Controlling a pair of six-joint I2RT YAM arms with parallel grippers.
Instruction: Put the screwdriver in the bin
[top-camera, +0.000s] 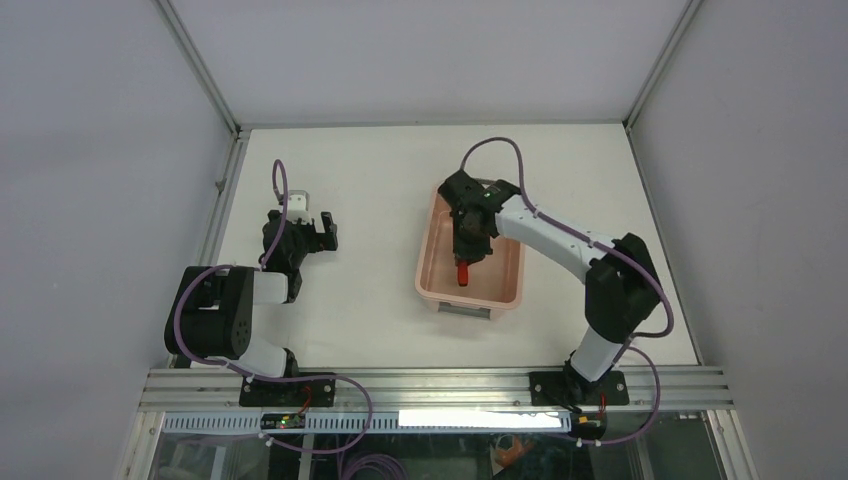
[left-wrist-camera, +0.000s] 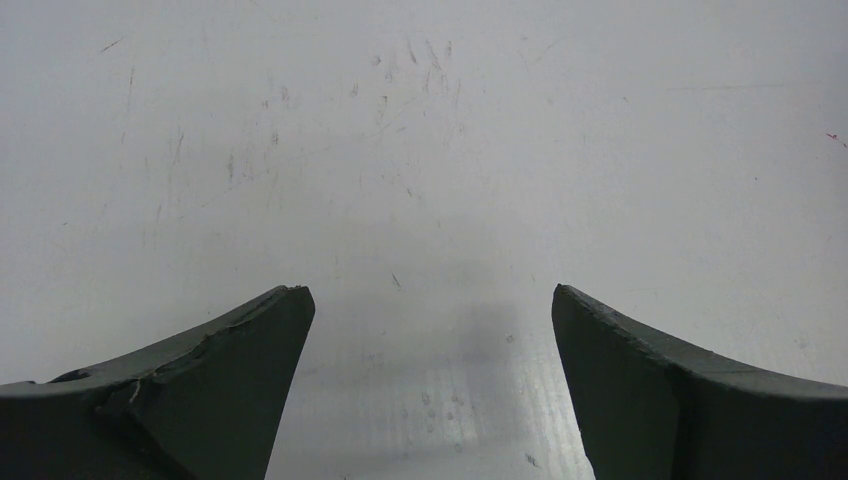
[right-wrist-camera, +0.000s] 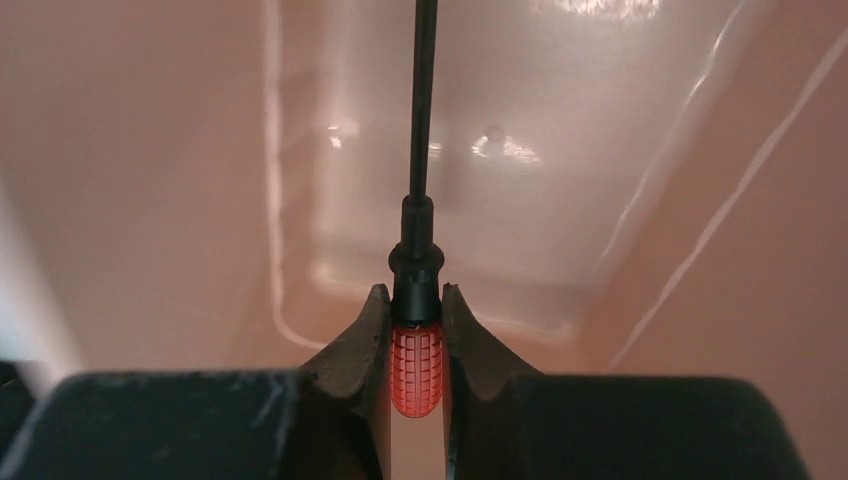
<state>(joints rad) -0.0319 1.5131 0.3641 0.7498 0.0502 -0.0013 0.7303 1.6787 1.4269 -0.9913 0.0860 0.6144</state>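
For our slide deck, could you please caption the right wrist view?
The right gripper holds the screwdriver by its red handle, shaft pointing into the bin.

the screwdriver (right-wrist-camera: 417, 350), gripped at its red handle, points its black shaft into the salmon-pink bin (top-camera: 427, 268).

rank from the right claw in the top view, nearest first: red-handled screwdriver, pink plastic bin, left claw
1. Small red-handled screwdriver: clamped in the right claw.
2. Salmon-pink plastic bin: around and beneath it.
3. Left claw: far off on the left side.
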